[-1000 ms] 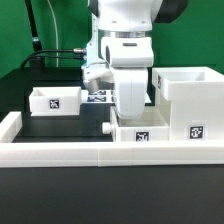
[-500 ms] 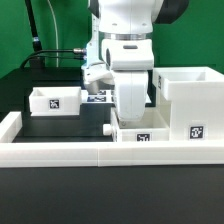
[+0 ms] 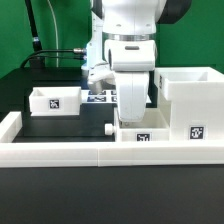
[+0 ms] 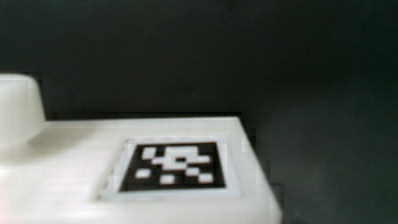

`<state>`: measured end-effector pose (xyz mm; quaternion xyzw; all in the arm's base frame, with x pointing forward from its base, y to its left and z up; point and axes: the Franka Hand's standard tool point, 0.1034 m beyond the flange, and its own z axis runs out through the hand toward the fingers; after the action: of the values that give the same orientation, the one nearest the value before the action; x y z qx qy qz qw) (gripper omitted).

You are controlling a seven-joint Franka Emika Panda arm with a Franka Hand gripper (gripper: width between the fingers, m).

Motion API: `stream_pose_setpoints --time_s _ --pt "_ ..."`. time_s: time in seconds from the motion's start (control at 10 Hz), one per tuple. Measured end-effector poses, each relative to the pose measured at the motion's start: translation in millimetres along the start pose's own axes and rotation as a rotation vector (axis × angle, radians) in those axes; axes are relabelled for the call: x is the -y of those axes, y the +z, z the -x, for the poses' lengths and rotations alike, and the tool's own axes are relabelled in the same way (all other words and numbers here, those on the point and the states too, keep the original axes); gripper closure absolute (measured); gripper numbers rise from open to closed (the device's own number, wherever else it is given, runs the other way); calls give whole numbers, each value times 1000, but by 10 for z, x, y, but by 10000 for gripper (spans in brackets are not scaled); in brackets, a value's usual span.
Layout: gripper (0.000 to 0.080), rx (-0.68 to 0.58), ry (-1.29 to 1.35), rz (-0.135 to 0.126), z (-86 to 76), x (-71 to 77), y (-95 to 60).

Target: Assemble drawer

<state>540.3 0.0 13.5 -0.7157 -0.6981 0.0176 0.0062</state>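
From my console, the gripper (image 3: 132, 118) is lowered right over the nearer tray (image 3: 143, 135). Its fingertips are hidden behind the tray's wall, so I cannot tell whether they are spread or closed. This tray sits by the worktop edge closest to the exterior camera, against the rail (image 3: 60, 152), just beside the big casing (image 3: 190, 100) on the exterior view's right. The wrist camera shows a white surface (image 4: 63, 165) with a square tag (image 4: 175, 166). The second tray (image 3: 55, 100) stands well apart toward the exterior view's left. The marker board (image 3: 100, 97) lies behind the arm.
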Motion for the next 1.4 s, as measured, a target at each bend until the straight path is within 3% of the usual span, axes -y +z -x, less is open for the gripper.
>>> stream_pose_setpoints --time_s 0.9,1.4 --pt "752 4 39 -4 -47 39 35" --pt "752 11 22 8 -72 27 31"
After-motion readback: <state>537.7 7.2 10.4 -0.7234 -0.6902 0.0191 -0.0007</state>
